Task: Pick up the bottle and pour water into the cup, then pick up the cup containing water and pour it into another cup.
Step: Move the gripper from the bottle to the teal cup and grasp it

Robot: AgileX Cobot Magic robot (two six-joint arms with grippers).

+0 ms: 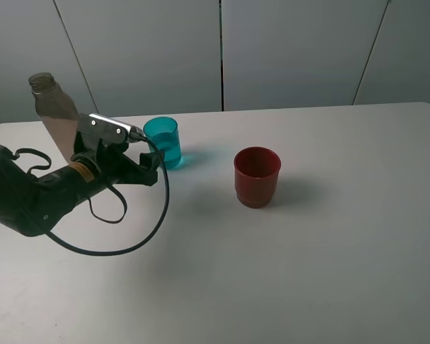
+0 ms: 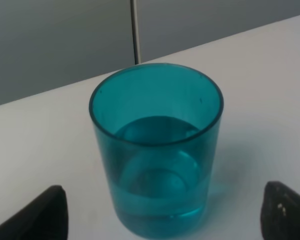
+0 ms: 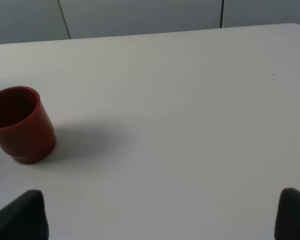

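Closing off-centre could tip the teal cup (image 2: 157,150) and spill its water (image 2: 160,192): it stands on the desk (image 1: 308,272) just before the left tool (image 2: 160,215), fingers wide apart, not touching. The bottle (image 1: 55,115) near the arm (image 1: 43,197) could be knocked.

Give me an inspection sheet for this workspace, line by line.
Surface: white table, bare apart from the items below.
Job's things: uncapped grey-brown bottle behind the left arm, base hidden; teal cup upright, partly filled with water; red cup upright, standing apart from the teal cup, no water seen inside.
Clutter: nothing seen.
Grippers: left hand open, aimed at the teal cup, no contact seen; right hand open, holding nothing, red cup off to one side.
Cables: black cable loops from the left arm over the table.
Surroundings: grey panelled wall.
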